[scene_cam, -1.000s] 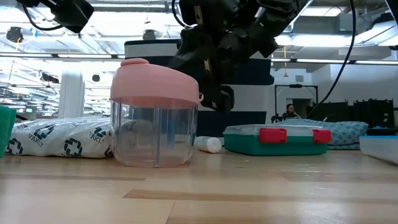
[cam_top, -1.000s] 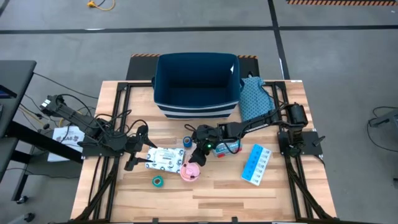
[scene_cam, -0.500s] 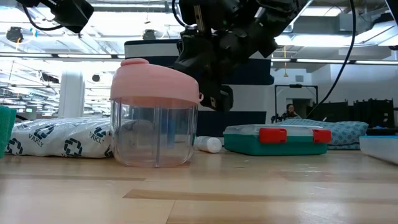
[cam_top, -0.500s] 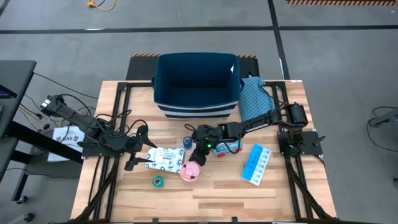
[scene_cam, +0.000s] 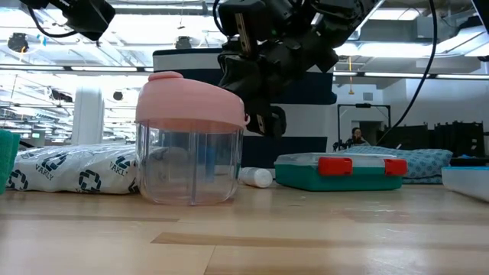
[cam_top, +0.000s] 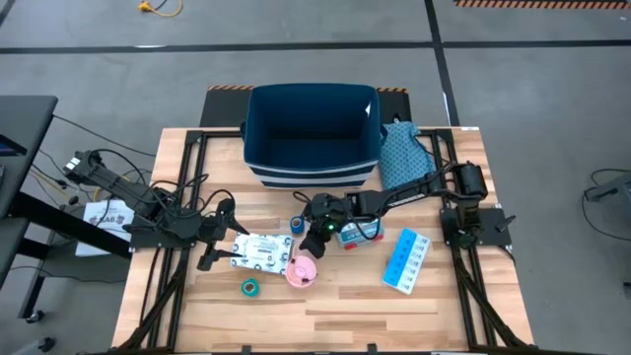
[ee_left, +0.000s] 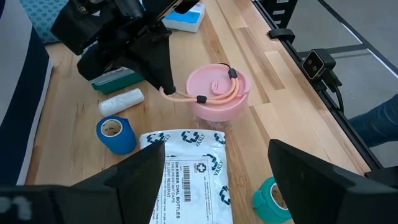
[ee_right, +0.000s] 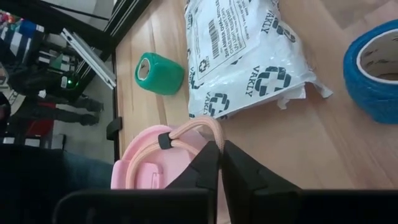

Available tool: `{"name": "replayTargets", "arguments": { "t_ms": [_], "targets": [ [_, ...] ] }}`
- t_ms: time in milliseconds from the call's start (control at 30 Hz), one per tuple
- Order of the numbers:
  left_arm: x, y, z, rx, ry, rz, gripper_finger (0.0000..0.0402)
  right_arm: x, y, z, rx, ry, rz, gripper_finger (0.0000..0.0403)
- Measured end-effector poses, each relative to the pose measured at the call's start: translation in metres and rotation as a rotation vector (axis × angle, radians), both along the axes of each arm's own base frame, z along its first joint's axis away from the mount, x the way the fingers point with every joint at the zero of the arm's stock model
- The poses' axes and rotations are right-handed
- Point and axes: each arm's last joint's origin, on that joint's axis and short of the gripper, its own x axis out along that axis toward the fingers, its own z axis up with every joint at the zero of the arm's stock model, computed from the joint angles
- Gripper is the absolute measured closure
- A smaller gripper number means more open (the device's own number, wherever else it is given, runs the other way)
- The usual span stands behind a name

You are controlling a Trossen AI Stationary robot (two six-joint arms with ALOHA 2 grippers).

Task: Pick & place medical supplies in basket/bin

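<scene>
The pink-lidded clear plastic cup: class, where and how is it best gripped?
Grip the thin cord loop lying across the pink-lidded clear plastic cup, coming from above. The upright body is wide and smooth, while the loop suits narrow fingers; the right gripper is shut on it.

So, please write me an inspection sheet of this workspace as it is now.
Surface: wooden table, supplies laid across its middle.
Job's things: navy bin at the far edge; white packet, pink-lidded container, green roll, blue roll, teal-and-red box, pill organiser, white tube all outside it.
Clutter: teal cloth bag beside the bin.
Grippers: right gripper shut on the container's strap; left gripper open beside the packet.
Cables: loose ones by the left arm's base.
Surroundings: person far behind.
</scene>
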Motion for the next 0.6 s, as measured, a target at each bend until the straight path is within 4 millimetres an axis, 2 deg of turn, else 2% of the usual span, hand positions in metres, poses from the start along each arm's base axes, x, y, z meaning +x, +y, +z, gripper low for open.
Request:
{"name": "replayTargets", "arguments": {
  "t_ms": [333, 600],
  "targets": [
    [0.0, 0.0, 0.0, -0.002, 0.002, 0.002, 0.0126, 0.005, 0.011, 0.015, 0.007, -0.1, 0.005, 0.0401],
    [0.0, 0.0, 0.0, -0.007, 0.006, 0.008, 0.0126, 0.014, 0.022, 0.053, -0.092, -0.202, 0.029, 0.0402]
  ]
}}
